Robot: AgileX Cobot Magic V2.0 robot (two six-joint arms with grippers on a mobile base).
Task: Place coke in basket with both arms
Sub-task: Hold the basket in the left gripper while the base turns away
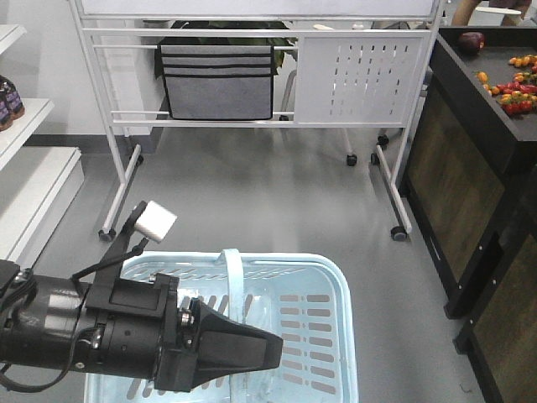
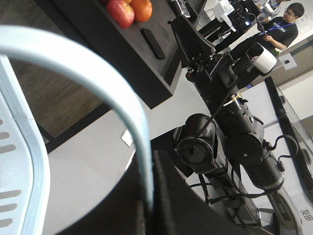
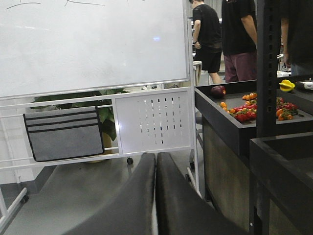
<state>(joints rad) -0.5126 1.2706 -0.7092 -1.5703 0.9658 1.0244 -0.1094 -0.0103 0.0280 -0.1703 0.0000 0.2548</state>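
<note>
Coke: not in view in any camera; no red shows inside the basket.
Basket (image 1: 306, 332): lower centre of the front view, hoop handle (image 1: 232, 273) upright.
Left gripper (image 1: 277, 344): clenched on that handle, as far as the wrist view shows.
Right gripper (image 3: 156, 159): fingers pressed together, grasping nothing, pointing toward the whiteboard (image 3: 93, 44) at upper left.
Risk: held by one narrow handle, the basket may swing or tilt; the right fingers must part before any bottle can be taken.
</note>
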